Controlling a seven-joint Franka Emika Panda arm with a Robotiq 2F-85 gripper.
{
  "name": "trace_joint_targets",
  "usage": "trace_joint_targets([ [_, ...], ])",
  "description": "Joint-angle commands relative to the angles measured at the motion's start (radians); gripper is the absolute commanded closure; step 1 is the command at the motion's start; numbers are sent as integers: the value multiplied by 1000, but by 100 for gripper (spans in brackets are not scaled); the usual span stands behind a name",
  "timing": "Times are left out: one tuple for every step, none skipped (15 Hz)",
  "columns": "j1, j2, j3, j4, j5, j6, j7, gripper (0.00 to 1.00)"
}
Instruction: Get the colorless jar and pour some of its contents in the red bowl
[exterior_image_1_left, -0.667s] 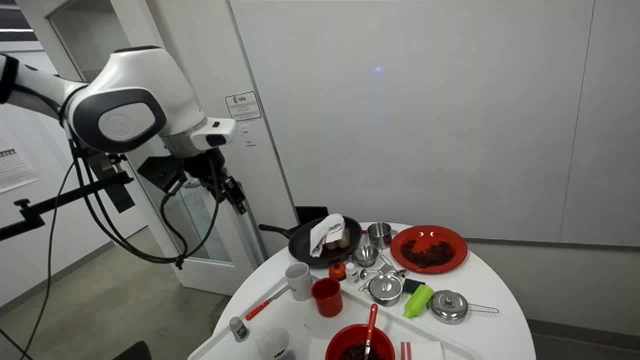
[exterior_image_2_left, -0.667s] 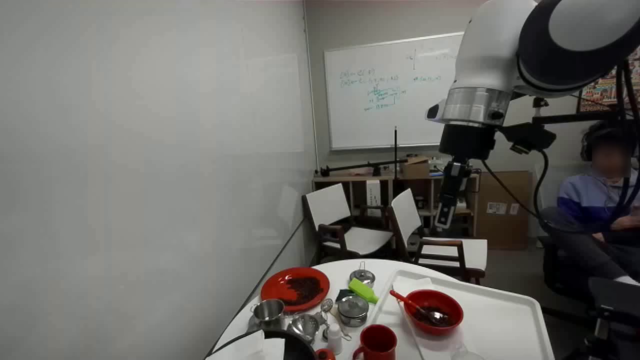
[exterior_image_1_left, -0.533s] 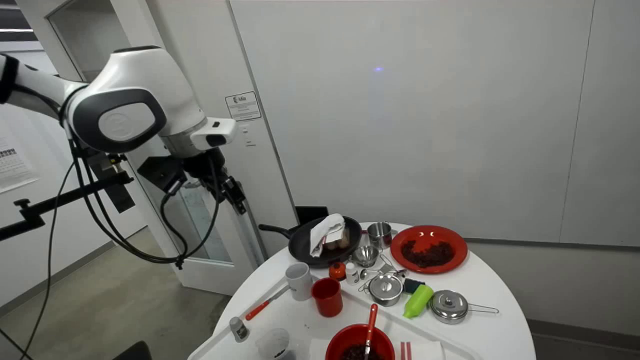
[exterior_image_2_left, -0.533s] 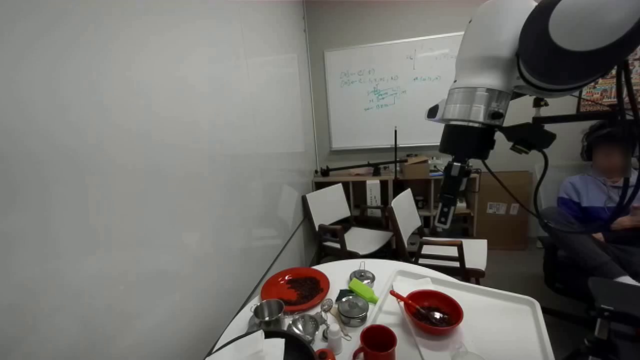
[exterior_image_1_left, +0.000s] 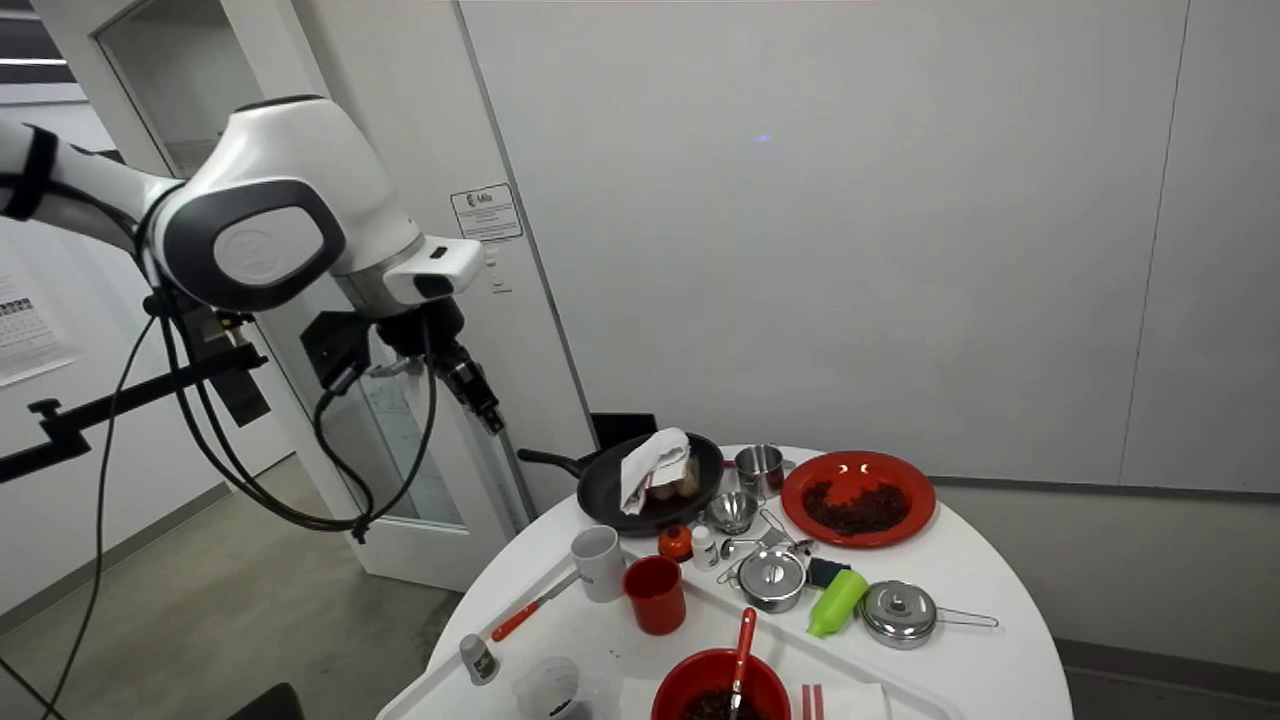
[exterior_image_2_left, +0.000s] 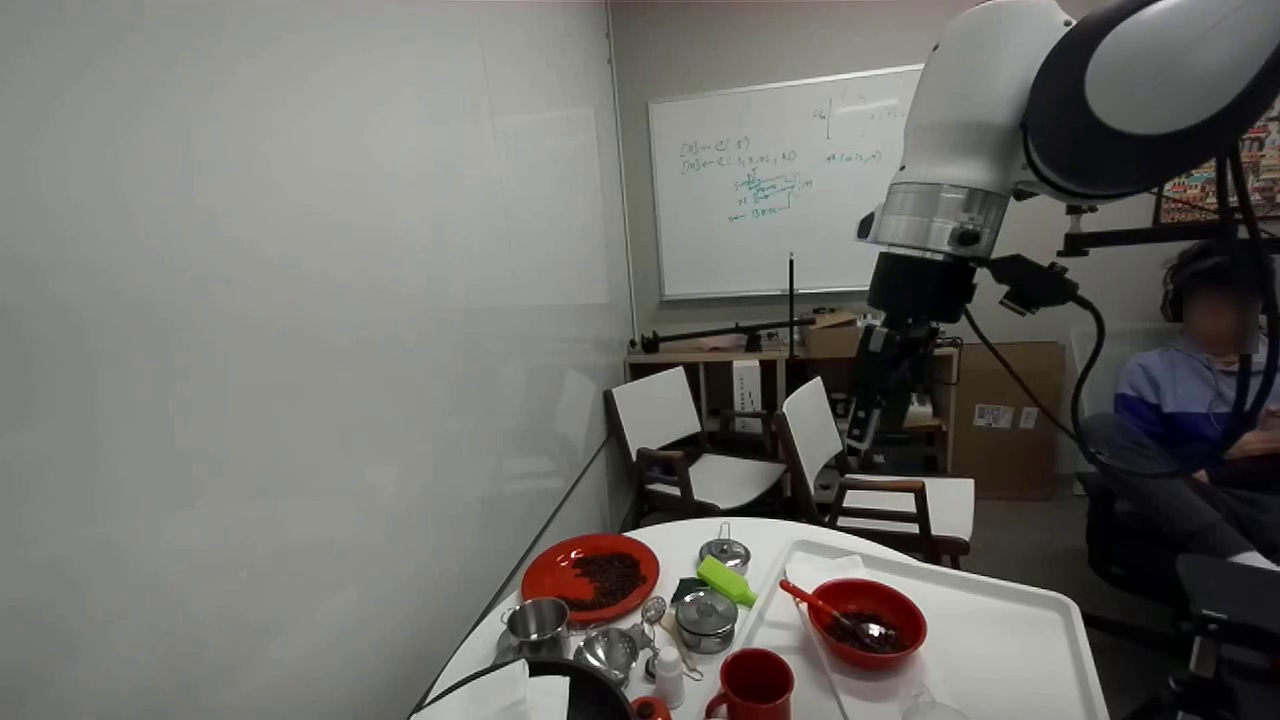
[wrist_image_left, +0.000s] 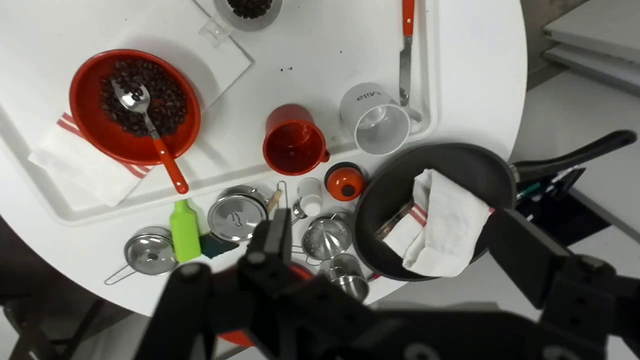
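Colorless jar, see-through, dark beans inside

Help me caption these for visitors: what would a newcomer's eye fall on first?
Probably the white robot arm, upper left in an exterior view, its pincer open. Next comes the red bowl of dark beans at the wrist view's left, a spoon in it. Then perhaps, on that view's right, the black pan holding a white cloth.
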Motion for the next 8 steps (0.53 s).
trace_joint_targets([
  [-67,65,22,16,-62,100,188,0],
  [-89,77,20,10,-91,127,236,0],
  [-111,88,20,4,-127,153,293,0],
  [-135,99,20,-6,-171,179,353,0],
  [-159,112,20,-12,-220,199,421,0],
  [-182,132,20,-15,-275,216,496,0],
  [-204,159,16,-15,-336,230,569,0],
  [-253,189,39,-13,-392,237,640,0],
])
